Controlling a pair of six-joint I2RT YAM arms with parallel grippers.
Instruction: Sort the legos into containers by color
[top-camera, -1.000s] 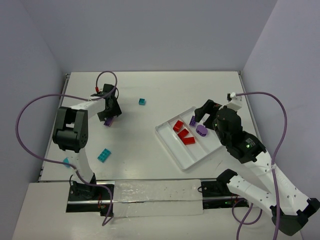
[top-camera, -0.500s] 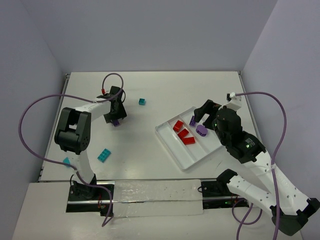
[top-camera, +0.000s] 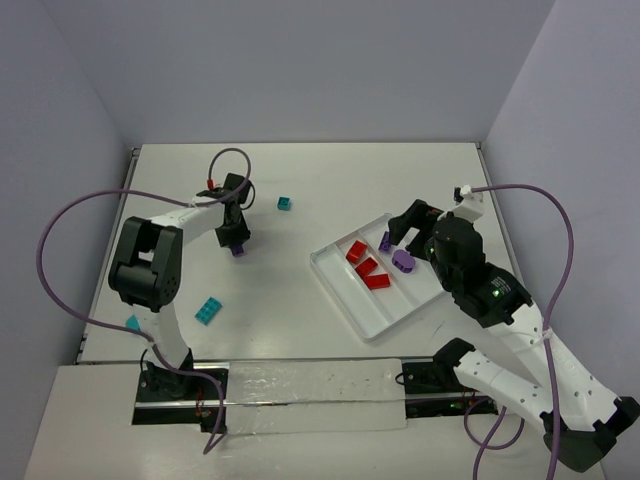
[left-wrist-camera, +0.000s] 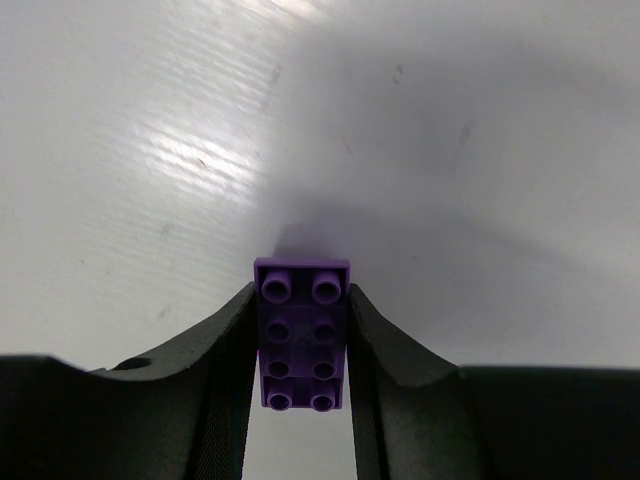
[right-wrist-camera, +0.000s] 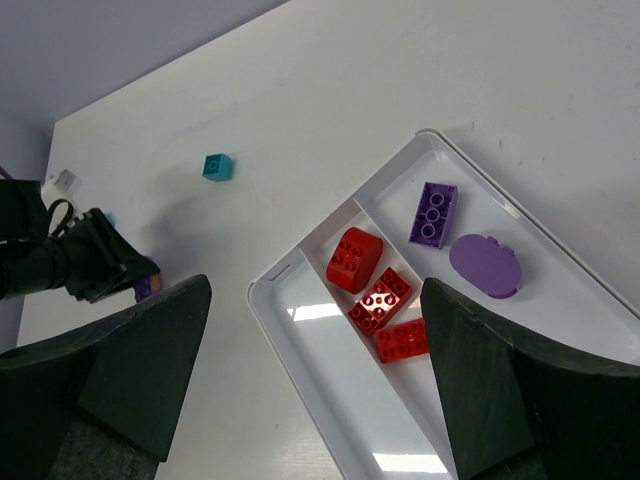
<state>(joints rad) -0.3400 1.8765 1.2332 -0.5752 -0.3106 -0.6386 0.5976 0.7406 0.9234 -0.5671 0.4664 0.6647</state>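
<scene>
In the left gripper (left-wrist-camera: 303, 305), purple lego (left-wrist-camera: 302, 345)

The table (top-camera: 300, 270) is plain white, and the walls (top-camera: 300, 70) around it are a pale lavender-grey. The tray (top-camera: 372, 318) at three o'clock on the table is white too. In it lie three glossy red bricks (right-wrist-camera: 378, 300) with round studs. At their one o'clock are a purple studded brick (right-wrist-camera: 433, 213) and a smooth purple rounded piece (right-wrist-camera: 485, 266). At ten o'clock on the table, a purple brick (left-wrist-camera: 303, 335) shows two rows of four studs between the black fingers (left-wrist-camera: 225, 380) of the left gripper (left-wrist-camera: 302, 292). A teal cube (top-camera: 285, 203) sits at eleven o'clock and a teal brick (top-camera: 208, 310) at eight o'clock. The left arm (top-camera: 140, 265) and right arm (top-camera: 490, 290) are white and black, with purple cables (top-camera: 510, 186).
</scene>
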